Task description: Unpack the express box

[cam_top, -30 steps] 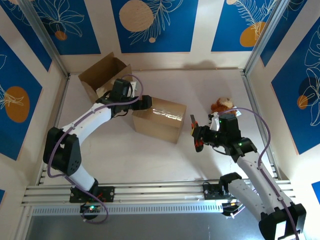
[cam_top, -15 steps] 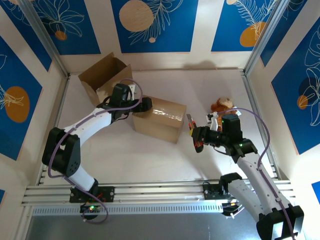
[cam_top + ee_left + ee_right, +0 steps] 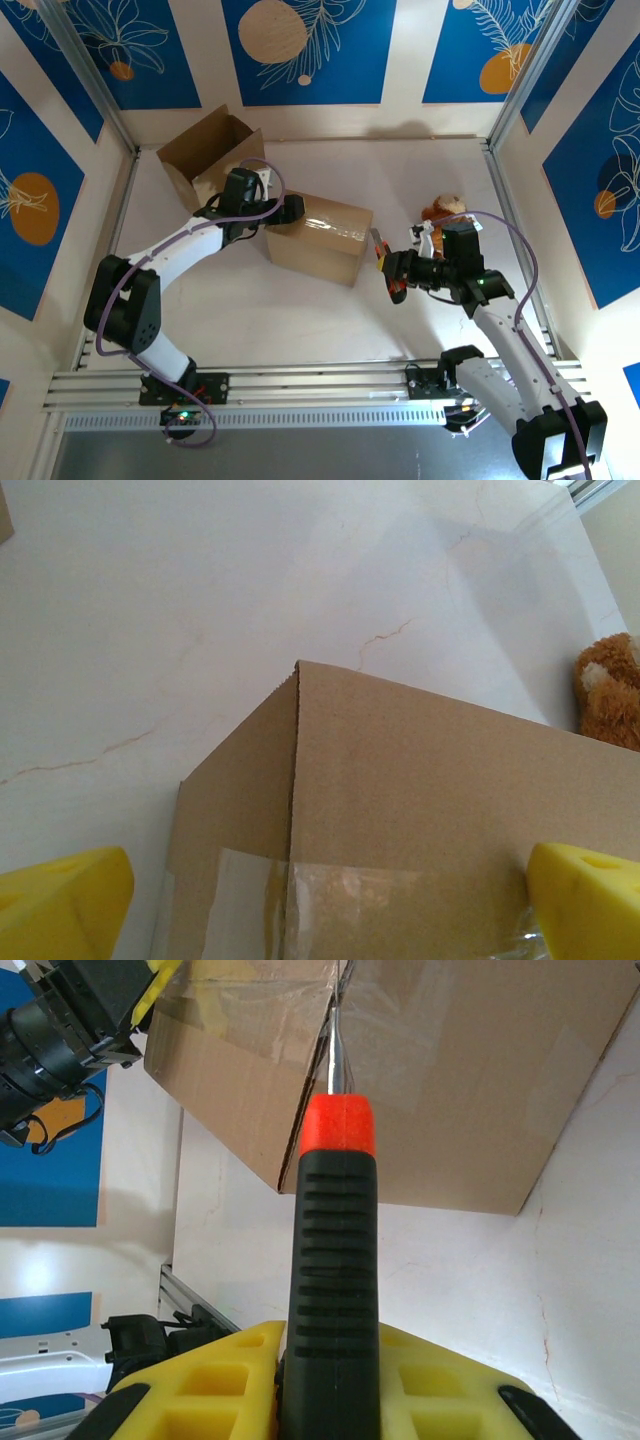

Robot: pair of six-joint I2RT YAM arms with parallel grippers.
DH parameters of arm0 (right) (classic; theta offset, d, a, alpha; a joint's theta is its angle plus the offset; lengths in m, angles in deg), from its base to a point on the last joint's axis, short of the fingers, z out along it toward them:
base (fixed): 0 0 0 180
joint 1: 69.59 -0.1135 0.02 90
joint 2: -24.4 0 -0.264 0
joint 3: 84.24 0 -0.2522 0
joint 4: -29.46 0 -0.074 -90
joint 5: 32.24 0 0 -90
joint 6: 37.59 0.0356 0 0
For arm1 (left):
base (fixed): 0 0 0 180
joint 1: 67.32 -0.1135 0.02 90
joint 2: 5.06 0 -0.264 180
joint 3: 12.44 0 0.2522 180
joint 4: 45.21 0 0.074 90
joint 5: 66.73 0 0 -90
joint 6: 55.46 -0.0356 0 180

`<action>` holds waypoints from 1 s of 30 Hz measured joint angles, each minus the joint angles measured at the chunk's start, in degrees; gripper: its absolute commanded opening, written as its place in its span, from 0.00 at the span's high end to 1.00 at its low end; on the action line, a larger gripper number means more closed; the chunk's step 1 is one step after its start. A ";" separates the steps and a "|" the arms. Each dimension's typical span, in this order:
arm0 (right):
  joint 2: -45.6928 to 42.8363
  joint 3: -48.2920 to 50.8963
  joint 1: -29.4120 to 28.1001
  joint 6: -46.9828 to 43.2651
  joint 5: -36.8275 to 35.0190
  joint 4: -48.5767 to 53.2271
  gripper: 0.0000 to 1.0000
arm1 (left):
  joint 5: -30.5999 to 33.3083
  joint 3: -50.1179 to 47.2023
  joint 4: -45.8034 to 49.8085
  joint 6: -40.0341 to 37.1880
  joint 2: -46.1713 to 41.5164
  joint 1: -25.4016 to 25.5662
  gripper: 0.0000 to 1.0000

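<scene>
My right gripper [image 3: 331,1365] pinches the knife [image 3: 333,1250] by its handle, blade pointing lengthwise at the taped box [image 3: 460,1080], tip lost against shiny tape.

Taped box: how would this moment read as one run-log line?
left gripper: open, at end of taped box | right gripper: shut on knife | knife: blade aimed at box, contact unclear

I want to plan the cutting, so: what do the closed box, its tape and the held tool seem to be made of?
Box: brown cardboard, matte, with folded edges.
Tape: clear plastic film, probably; it is glossy and wrinkled.
Tool: black ribbed handle with red collar, likely plastic or rubber; the thin blade looks like bare metal.
</scene>
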 measured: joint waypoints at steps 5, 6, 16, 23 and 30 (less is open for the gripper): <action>1.75 -0.74 0.57 0.22 -0.24 0.02 1.00 | 0.00 0.00 0.17 0.00 0.00 0.00 0.00; 2.05 -0.79 0.63 0.24 -0.26 -0.02 1.00 | 0.00 0.00 0.17 0.00 0.00 0.00 0.00; 2.86 -0.85 0.63 0.92 -0.15 -0.63 1.00 | 0.04 0.39 1.44 -0.04 0.00 0.00 0.01; 3.30 -0.85 0.61 1.53 -0.13 -1.31 1.00 | 0.04 0.39 1.46 -0.04 0.00 0.00 0.01; 3.52 -0.85 0.61 1.75 -0.11 -2.03 1.00 | 0.04 0.39 1.44 -0.04 0.00 0.00 0.01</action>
